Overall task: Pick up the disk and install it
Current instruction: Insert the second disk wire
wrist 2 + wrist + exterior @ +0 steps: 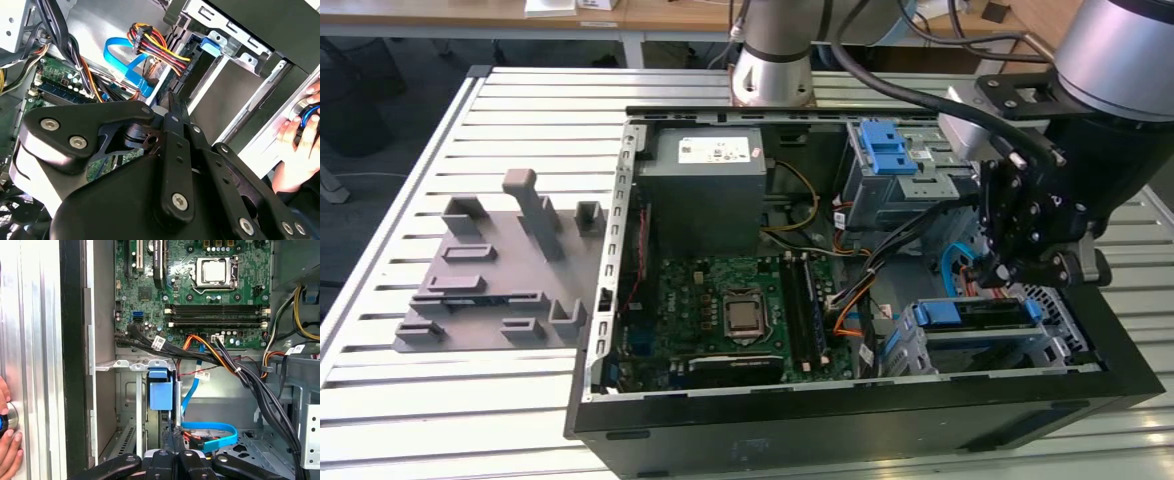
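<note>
Black gripper (1007, 272) hangs with jaws pressed together, empty, directly above the blue-framed silver disk (974, 318) sitting in the case's drive cage, disk's long axis toward the exterior view's right.

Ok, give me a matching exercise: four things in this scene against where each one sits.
1. grey metal box with white sticker
2. square silver processor socket
3. grey plastic fixture
4. flat blue ribbon cable

A. on the slatted metal table, outside the black computer case
B. looped deep inside the case
C. on the green circuit board
D. in the case corner nearest the arm's base

Pairs: 1-D, 2-C, 3-A, 4-B
</note>
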Robot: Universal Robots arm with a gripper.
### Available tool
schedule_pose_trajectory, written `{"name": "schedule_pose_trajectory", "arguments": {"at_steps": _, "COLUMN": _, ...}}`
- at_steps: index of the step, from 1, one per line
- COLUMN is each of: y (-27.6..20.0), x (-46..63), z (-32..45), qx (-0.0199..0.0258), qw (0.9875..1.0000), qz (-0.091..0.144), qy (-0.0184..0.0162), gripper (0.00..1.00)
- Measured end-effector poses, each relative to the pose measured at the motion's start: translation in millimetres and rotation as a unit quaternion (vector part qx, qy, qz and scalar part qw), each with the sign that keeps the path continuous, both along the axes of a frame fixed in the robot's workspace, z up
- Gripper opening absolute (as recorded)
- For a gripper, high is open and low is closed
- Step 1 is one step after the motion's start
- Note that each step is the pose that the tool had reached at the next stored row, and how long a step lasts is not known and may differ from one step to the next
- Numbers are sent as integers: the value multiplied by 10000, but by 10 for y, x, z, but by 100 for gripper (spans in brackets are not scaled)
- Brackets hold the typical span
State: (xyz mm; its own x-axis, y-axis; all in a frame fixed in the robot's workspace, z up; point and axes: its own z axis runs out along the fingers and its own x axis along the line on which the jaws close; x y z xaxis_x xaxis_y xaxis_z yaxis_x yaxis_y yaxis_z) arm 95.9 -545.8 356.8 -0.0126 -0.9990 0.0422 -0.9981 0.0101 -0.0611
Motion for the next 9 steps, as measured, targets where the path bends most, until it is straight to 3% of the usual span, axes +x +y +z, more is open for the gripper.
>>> {"name": "schedule_pose_trajectory", "arguments": {"at_steps": 9, "y": 53, "x": 4, "z": 33, "qx": 0, "qw": 10000, "qz": 0, "qy": 44, "gripper": 11}}
